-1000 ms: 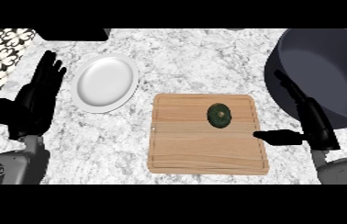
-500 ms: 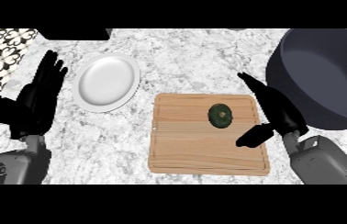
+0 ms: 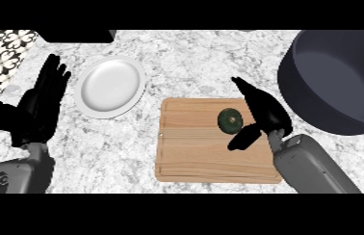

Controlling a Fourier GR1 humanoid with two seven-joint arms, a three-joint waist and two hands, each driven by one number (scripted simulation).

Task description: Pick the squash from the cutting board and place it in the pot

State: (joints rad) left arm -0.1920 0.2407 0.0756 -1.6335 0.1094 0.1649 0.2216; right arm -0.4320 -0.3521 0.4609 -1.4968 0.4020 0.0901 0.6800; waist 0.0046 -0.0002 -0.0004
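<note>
The squash (image 3: 229, 121) lay on the cutting board (image 3: 199, 154) near the pot (image 3: 327, 75), so the right hand (image 3: 265, 114) flanked it, unclenched, seemingly poised to grasp, while the left hand (image 3: 39, 109) rested open at far left.

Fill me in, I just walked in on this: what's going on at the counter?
The robot's right hand is open over the cutting board, right beside the squash, fingers and thumb either side of it. The squash lies on the board, not yet lifted. The pot it goes into stands to the right. The left hand rests open at the left edge, next to a white plate.
</note>
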